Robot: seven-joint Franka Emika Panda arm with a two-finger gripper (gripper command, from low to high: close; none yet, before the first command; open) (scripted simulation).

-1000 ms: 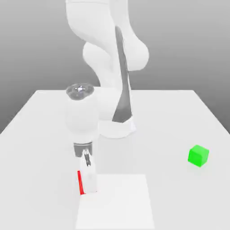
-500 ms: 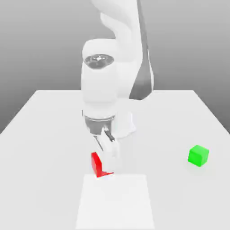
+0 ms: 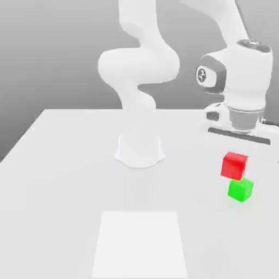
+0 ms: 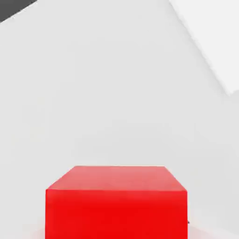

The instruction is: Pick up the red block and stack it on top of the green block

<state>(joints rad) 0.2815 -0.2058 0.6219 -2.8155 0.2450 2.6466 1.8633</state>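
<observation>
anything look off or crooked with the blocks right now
Mostly fine. The red block hangs in the air in the shut claw, slightly tilted and just above the green block, which sits flat on the table. Nothing looks spilled or damaged.

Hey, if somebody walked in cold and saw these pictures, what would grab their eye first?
The red block hanging in the air at the exterior view's right, just above the green block on the white table. Next, the big white arm curving over it.
</observation>
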